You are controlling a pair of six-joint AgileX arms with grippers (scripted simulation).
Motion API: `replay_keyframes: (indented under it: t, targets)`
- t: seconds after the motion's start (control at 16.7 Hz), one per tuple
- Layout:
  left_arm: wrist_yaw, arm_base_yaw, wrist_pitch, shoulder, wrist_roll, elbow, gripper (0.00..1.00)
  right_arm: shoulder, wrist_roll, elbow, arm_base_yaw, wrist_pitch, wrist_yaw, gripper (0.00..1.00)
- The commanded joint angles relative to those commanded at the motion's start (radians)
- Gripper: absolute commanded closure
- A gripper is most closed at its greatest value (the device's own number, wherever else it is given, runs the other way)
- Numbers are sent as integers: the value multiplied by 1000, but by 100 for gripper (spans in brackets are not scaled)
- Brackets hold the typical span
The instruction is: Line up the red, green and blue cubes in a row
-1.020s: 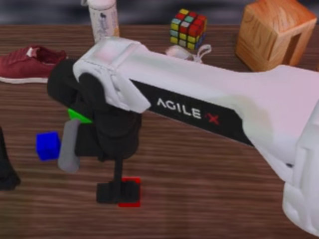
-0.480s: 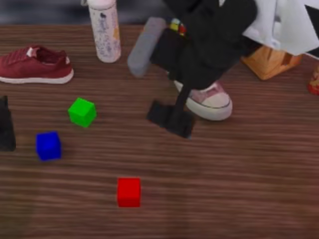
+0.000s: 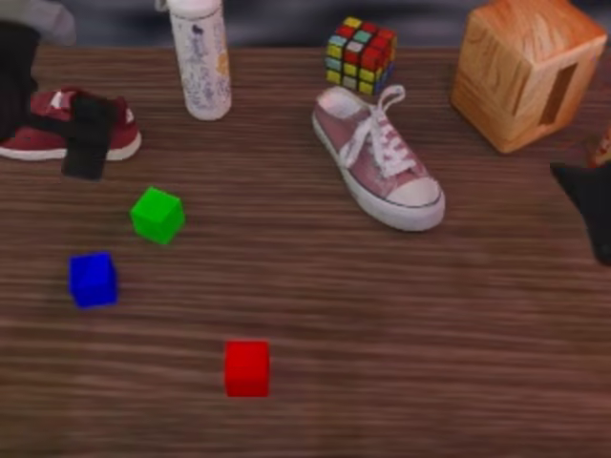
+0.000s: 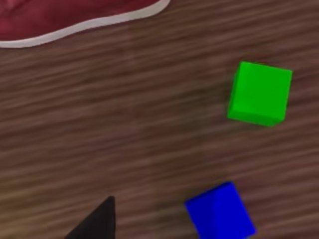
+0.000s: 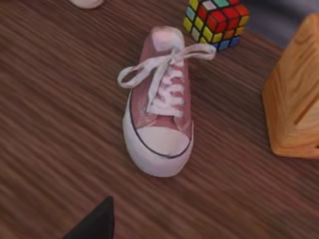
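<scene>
Three cubes lie apart on the wooden table. The green cube point(image 3: 157, 215) is at the left, with the blue cube point(image 3: 93, 279) just in front of it. The red cube point(image 3: 246, 367) sits alone near the front edge. My left gripper point(image 3: 88, 143) hovers over the toe of the dark red shoe, behind the green cube; it is open and holds nothing. The left wrist view shows the green cube point(image 4: 259, 93), the blue cube point(image 4: 219, 211) and one dark fingertip point(image 4: 102, 219). My right gripper point(image 3: 587, 205) is open and empty at the right edge.
A dark red shoe point(image 3: 48, 119) lies at the back left, beside a white bottle point(image 3: 200, 57). A pink sneaker point(image 3: 377, 157) lies in the middle. Behind it is a puzzle cube point(image 3: 361, 54). A wood-grain box point(image 3: 525, 67) stands at the back right.
My right arm has let go of the red cube and pulled away to the right edge. My left gripper has moved back, over the dark red shoe. The cubes have stayed put.
</scene>
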Motion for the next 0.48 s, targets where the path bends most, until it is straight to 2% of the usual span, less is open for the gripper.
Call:
replay_keyframes:
  t: [0.24,0.48]
  targets:
    - [0,-35,-203,371,38,311,0,-410,101,-406,-159,217,13,0]
    - [-1,-63,-353,660,68,567,0,-726,173,-713,-279,398,37,0]
